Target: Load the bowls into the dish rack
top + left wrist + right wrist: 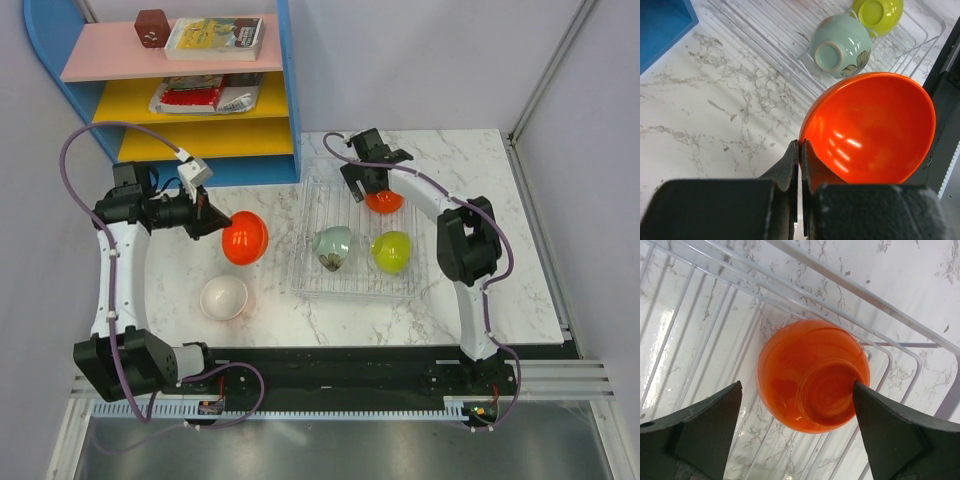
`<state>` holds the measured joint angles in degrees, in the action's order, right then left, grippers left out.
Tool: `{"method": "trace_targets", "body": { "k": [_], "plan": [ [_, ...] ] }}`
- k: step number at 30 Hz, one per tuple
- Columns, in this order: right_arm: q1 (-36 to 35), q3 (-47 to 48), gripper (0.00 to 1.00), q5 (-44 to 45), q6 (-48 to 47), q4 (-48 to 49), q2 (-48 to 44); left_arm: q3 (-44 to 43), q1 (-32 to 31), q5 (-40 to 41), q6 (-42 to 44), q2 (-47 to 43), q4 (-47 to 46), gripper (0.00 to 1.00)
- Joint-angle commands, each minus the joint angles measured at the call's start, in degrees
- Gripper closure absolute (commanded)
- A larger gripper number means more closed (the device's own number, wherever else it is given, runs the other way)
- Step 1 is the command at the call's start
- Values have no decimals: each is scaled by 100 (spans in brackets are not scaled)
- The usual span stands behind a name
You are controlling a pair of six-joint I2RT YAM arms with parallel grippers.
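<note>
Top external view: dish rack right of the table's centre, with a pale green bowl and a yellow-green bowl by its near edge and a small orange bowl by its far edge. Left gripper pinched shut on the rim of a big orange bowl, tilted, just left of the rack's left edge; white bowl on bare marble nearer the near edge. Right gripper spread wide over the small orange bowl, gripping nothing.

Bare wire lies free at the dish rack's 10 o'clock corner. A pale green bowl blocks 8 o'clock, a yellow-green bowl 4 o'clock. The right gripper, jaws spread wide, hangs over a small orange bowl at 1 o'clock. A strip of table separates the rack from the left gripper's pinched large orange bowl.
</note>
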<state>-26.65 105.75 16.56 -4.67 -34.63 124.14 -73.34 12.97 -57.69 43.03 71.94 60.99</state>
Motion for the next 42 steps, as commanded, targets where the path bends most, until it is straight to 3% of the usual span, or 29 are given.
{"method": "trace_targets", "body": {
  "k": [1, 7, 13, 19, 21, 22, 23, 25, 30, 34, 42],
  "plan": [
    [64, 103, 2, -501, 203, -263, -389, -426, -49, -603, -399, 162, -262, 98],
    [73, 560, 2, -1592, 597, -492, -1215, -637, -339, -357, -1015, 645, -1115, 98],
    [309, -202, 2, -3911, 1467, -80, -2480, -910, -1050, 372, -1560, 1023, -2002, 98],
    [442, -2092, 2, -6259, 3204, 1790, -3483, -1516, -1753, 768, -2008, 1523, -2442, 98],
    [442, -2777, 2, -6611, 3698, 2783, -3667, -1771, -1982, 934, -2149, 1647, -2513, 98],
    [442, -2988, 2, -6961, 4406, 3195, -3703, -1841, -2052, 961, -2201, 1700, -2574, 98],
    [442, -3391, 2, -7147, 4735, 4087, -3721, -1963, -2201, 1005, -2298, 1779, -2618, 98],
    [442, -3631, 2, -7315, 5359, 4674, -3730, -2139, -2447, 1067, -2360, 1867, -2654, 98],
    [459, -3650, 2, -7350, 5353, 4807, -3677, -2448, -2800, 1155, -2536, 2043, -2663, 98],
    [459, -3930, 2, -7588, 5986, 5668, -3660, -2571, -2993, 1234, -2545, 2113, -2654, 98],
    [459, -3913, 2, -7500, 5837, 5564, -3642, -2624, -3099, 1331, -2475, 2219, -2592, 98]
  ]
}}
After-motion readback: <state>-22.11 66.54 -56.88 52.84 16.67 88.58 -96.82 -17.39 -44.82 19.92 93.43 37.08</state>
